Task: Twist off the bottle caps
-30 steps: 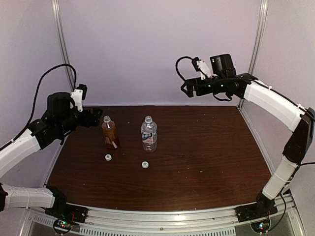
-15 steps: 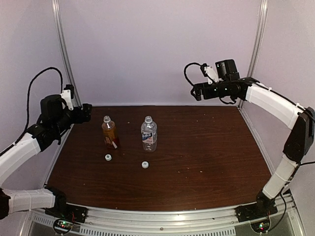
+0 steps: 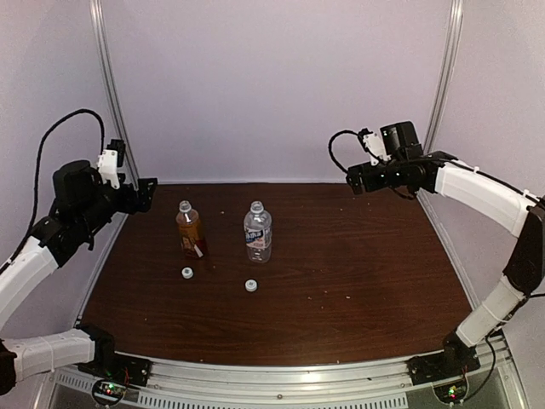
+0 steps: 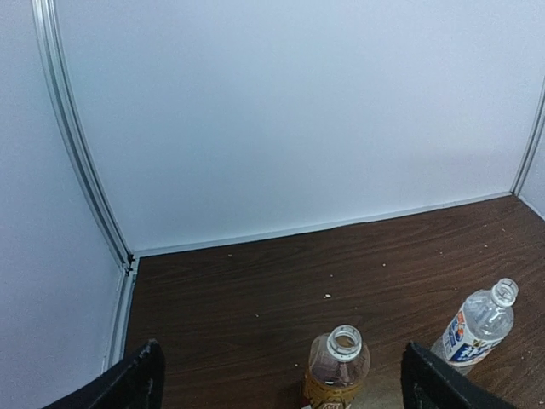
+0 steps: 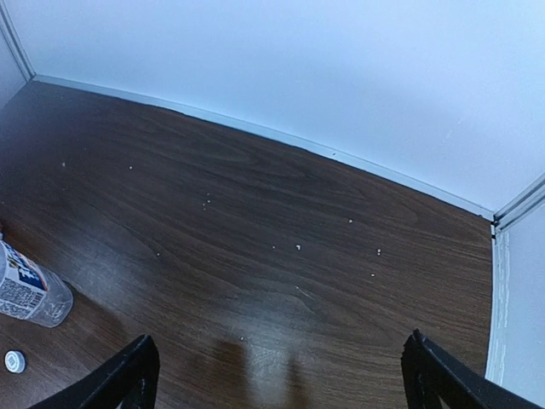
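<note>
Pulling away from the middle is the change of the last second: the left arm (image 3: pixel 34 256) has swung back toward the left wall and the right arm (image 3: pixel 477 183) has drifted out to the right and a little lower. Nothing on the tabletop (image 3: pixel 358 273) has moved in that time.

The brown bottle (image 3: pixel 189 230) and the clear bottle (image 3: pixel 257 232) stand upright side by side, left of centre and toward the far side, apart from each other. The left wrist view looks down into the brown bottle's bare, open neck, and the clear bottle's neck is bare too. The left cap (image 3: pixel 187 273) lies on the tabletop just near of the brown bottle, and the right cap (image 3: pixel 251 285) lies near of the clear bottle, each apart from its bottle.

The left fingers (image 4: pixel 140 379) are spread wide with nothing between them and hang over the far left corner, aimed toward the bottles but well apart from them. The right fingers (image 5: pixel 443 375) are likewise spread wide and carry nothing, over the far right of the tabletop, with the clear bottle and a cap only at the left edge of their view.

With both caps off and both arms backing away, the unscrewing looks finished, and this reads as a retreat rather than a new approach.
</note>
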`<state>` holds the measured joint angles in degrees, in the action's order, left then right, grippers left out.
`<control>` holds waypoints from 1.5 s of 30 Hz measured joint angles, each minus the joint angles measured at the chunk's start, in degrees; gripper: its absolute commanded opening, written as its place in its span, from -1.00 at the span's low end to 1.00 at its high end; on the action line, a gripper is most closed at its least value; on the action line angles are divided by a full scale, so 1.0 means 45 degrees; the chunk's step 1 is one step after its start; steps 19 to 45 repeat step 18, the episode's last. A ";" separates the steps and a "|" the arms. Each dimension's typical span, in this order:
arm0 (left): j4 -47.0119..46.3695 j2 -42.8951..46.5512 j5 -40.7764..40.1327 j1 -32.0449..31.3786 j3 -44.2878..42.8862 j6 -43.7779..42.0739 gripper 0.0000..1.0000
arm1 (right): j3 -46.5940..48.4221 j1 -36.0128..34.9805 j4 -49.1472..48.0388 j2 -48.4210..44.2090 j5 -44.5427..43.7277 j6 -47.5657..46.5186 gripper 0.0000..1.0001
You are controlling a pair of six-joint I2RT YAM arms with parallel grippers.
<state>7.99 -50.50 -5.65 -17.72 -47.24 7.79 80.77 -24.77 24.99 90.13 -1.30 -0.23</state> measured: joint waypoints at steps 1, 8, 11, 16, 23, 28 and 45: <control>0.0097 0.0287 0.0141 0.0000 0.0024 -0.0024 0.95 | -0.0257 0.0000 -0.0015 -0.0340 -0.0107 -0.0019 1.00; 0.0753 0.2210 0.0325 0.0000 0.0384 -0.0199 0.95 | -0.2603 0.0005 -0.0452 -0.4065 -0.0554 0.0024 1.00; 0.1010 0.2540 0.0355 0.0000 0.0597 -0.0209 0.95 | -0.3701 0.0005 -0.0797 -0.5586 -0.0573 0.0194 1.00; 0.1350 0.2506 0.0457 0.0000 0.0636 -0.0248 0.95 | -0.5100 0.0005 -0.1020 -0.6785 -0.0573 0.0369 1.00; 0.1457 0.2531 0.0461 0.0000 0.0646 -0.0253 0.95 | -0.5299 0.0005 -0.1030 -0.6941 -0.0568 0.0379 0.99; 0.1457 0.2531 0.0461 0.0000 0.0646 -0.0253 0.95 | -0.5299 0.0005 -0.1030 -0.6941 -0.0568 0.0379 0.99; 0.1457 0.2531 0.0461 0.0000 0.0646 -0.0253 0.95 | -0.5299 0.0005 -0.1030 -0.6941 -0.0568 0.0379 0.99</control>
